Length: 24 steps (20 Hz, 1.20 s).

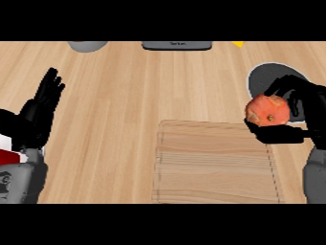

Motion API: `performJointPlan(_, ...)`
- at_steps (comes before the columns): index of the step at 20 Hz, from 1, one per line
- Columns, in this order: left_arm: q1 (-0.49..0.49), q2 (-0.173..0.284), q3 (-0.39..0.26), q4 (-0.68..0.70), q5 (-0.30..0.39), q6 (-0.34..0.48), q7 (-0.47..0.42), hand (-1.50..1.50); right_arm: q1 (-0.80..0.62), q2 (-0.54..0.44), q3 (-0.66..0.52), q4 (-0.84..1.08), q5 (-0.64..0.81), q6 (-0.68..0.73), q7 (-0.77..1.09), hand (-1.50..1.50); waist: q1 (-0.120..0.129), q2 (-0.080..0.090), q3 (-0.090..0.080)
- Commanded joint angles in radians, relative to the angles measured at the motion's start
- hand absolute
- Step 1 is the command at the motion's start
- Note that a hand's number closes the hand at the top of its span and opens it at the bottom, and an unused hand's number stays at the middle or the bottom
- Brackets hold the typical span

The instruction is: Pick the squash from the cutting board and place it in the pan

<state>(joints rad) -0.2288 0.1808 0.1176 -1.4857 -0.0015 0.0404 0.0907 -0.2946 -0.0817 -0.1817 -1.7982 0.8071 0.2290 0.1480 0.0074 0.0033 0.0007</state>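
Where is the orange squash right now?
In the head view, the round orange squash is at the right, held in the right hand, between the wooden cutting board and the dark pan.

Pan (264, 72) mostly hidden behind right hand (313, 119) (squash (267, 110) too).

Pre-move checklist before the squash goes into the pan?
1. Squash held: right hand has its fingers curled round it. Ok.
2. Squash off the cutting board: ok.
3. Squash over the pan: it is at the pan's near edge, not centred. Not ok.
4. Pan interior free: mostly hidden by the hand. Cannot tell.
5. Left hand out of the path: open, resting at the view's left. Ok.
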Motion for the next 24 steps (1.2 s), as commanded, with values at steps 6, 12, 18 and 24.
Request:
performJointPlan(6,0.004,0.001,-0.004,-0.028,0.004,-0.009,0.017,0.00,-0.215,-0.260,-0.249,0.595,-0.056,-0.177,-0.314,1.50,0.014,0.004,0.001)
performJointPlan(12,-0.041,-0.003,-0.014,0.012,0.002,-0.022,-0.002,0.00,-0.376,-0.335,-0.252,0.975,0.114,-0.444,-0.386,1.50,0.051,0.019,0.002)
performJointPlan(18,-0.058,-0.016,-0.018,0.055,-0.008,-0.015,-0.036,0.00,-0.440,-0.417,-0.339,1.263,0.059,-0.530,-0.554,1.50,0.061,0.030,0.005)
performJointPlan(24,-0.091,-0.031,-0.031,0.073,-0.010,-0.015,-0.032,0.00,-0.495,-0.430,-0.365,1.439,0.037,-0.468,-0.562,-1.50,0.075,0.041,0.006)
